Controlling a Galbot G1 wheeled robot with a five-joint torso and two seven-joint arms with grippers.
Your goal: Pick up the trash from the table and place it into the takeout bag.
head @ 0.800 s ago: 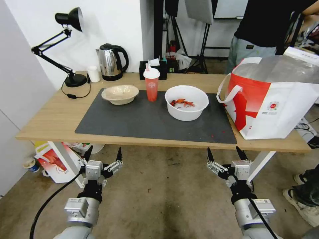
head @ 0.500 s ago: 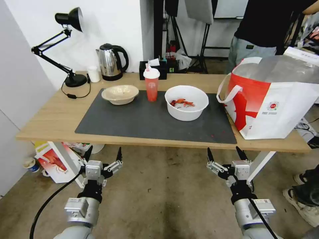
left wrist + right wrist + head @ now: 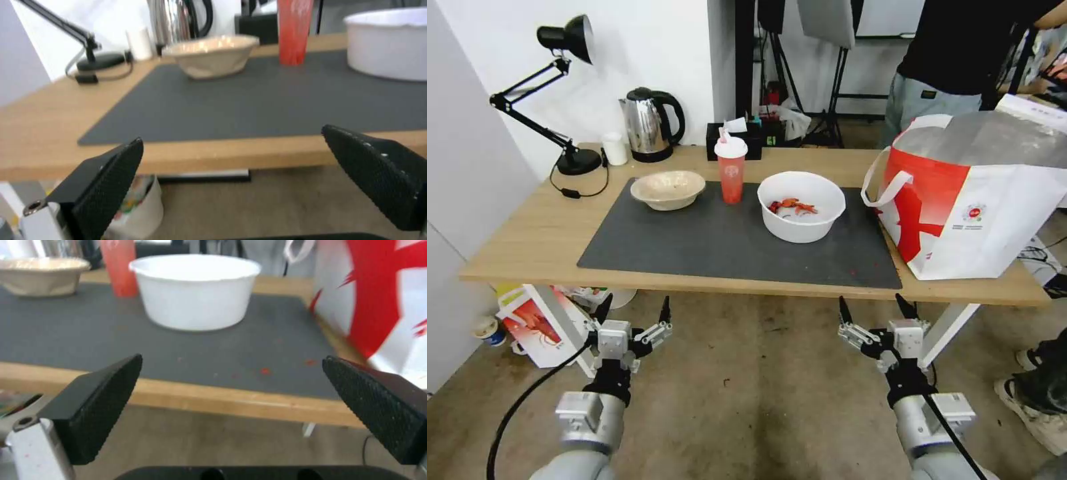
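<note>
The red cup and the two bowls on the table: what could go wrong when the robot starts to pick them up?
The tall red cup stands close between the beige bowl and the white bowl; a reach could tip it. The white bowl holds red shell scraps that may spill if tilted. Both open grippers, left and right, hang in front of the table edge and could hit it if they reach in too low.

Both tools hung in front of desk point(image 3: 527, 247) edge w/ fingers spread: left tool point(image 3: 635, 309), right tool point(image 3: 872, 307). Beige bowl point(image 3: 668, 189), cup point(image 3: 731, 168), white bowl point(image 3: 801, 205) sat on mat point(image 3: 707, 243); bag point(image 3: 974, 200) at right end.
</note>
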